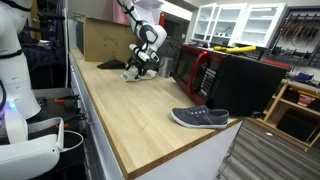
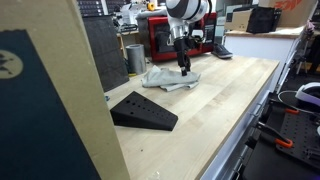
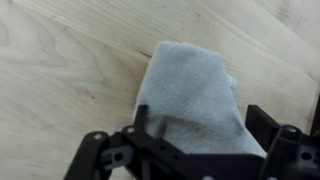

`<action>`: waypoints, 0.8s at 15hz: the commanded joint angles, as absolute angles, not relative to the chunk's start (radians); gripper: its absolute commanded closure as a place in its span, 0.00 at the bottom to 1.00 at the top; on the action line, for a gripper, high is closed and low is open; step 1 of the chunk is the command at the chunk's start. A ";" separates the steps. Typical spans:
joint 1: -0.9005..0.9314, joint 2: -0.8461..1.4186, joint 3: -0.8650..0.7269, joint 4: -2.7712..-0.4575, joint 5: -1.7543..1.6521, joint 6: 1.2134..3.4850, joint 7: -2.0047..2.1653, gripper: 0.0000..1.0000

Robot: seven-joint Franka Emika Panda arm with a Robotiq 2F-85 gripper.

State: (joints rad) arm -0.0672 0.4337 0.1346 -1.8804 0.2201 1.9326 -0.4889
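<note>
Grey, soft folded cloth [image 3: 195, 90] lies directly beneath your hand [image 3: 180, 135] in the wrist view, flat on the pale wooden surface [image 3: 60, 60]. Your hand stands open: its black fingers [image 3: 262, 122] are spread to either side of the cloth, with nothing held between them. In both exterior views the hand points down at a slant, its tips low over the rumpled top of the cloth. You cannot tell from these pictures whether they touch the fabric.

In an exterior view, a black wedge-shaped block [image 2: 143, 110] sits on the surface apart from your hand, on the camera's side of the cloth. A dull metal cylindrical container [image 2: 135, 57] stands near the hand, just past the cloth's far edge. A red-fronted boxy appliance [image 2: 165, 40] sits behind the hand.

In an exterior view, a dark grey slip-on shoe with a white sole [image 1: 200, 118] rests well away from your hand, along the surface towards the camera. A brown cardboard box [image 1: 105, 40] stands beyond the hand, at the far end of the surface.
</note>
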 commanded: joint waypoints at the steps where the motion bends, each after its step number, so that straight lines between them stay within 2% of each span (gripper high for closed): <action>1: -0.062 0.429 0.130 -1.887 0.226 1.940 -0.490 0.00; 12: -0.083 0.361 0.134 -1.963 0.251 2.070 -0.526 0.00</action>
State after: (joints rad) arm -0.0716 0.4159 0.1346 -1.9026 0.2261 2.0334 -0.4889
